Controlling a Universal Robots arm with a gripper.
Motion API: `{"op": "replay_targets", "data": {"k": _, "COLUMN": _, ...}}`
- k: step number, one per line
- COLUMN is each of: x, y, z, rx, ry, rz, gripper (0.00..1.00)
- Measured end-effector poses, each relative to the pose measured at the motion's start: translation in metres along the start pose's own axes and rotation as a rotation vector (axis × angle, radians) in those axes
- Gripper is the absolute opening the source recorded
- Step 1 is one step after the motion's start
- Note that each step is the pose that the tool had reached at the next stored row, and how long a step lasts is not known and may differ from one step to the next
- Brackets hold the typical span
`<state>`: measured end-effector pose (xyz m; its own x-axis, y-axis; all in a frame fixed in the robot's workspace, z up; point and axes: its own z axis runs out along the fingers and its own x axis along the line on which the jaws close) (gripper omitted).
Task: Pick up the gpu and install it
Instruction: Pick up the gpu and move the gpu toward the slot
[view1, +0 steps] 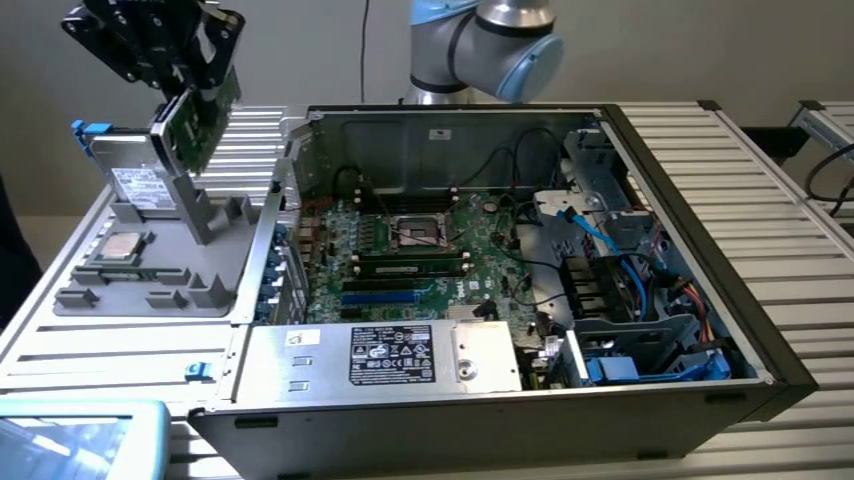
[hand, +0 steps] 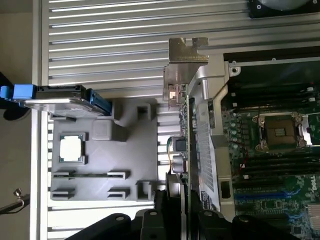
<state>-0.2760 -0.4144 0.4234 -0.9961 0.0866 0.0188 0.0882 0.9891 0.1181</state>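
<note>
The gpu (view1: 196, 125) is a thin card with a green board face, hanging tilted in the air above the grey holder tray (view1: 147, 285) at the exterior view's left. My gripper (view1: 198, 88) is shut on its upper edge. In the wrist view the gpu (hand: 186, 125) runs edge-on between my black fingers (hand: 167, 202), with its silver end bracket (hand: 187, 50) at the far end. The gripper (hand: 186, 202) hangs over the tray, short of the open computer case (view1: 641, 150). The motherboard (view1: 414, 250) lies exposed inside the case.
A silver hard drive (view1: 134, 175) with blue clips stands upright in the tray, close beside the card. A processor chip (view1: 120, 245) lies flat on the tray. The case's near end holds a power supply (view1: 400, 355), and cables and drive bays (view1: 627, 300) fill its right side.
</note>
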Motion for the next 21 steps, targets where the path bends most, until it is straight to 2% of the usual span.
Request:
{"op": "replay_targets", "data": {"k": 3, "x": -0.013, "y": -0.0019, "z": -0.0115, "rx": 0.0003, "ry": 0.0016, "rz": 0.000, "gripper": 0.29}}
{"op": "replay_targets", "data": {"k": 5, "x": -0.022, "y": -0.0025, "z": -0.0140, "rx": 0.0001, "ry": 0.0016, "rz": 0.000, "gripper": 0.29}}
{"op": "replay_targets", "data": {"k": 21, "x": -0.095, "y": -0.0021, "z": -0.0160, "rx": 0.0003, "ry": 0.0030, "rz": 0.000, "gripper": 0.29}}
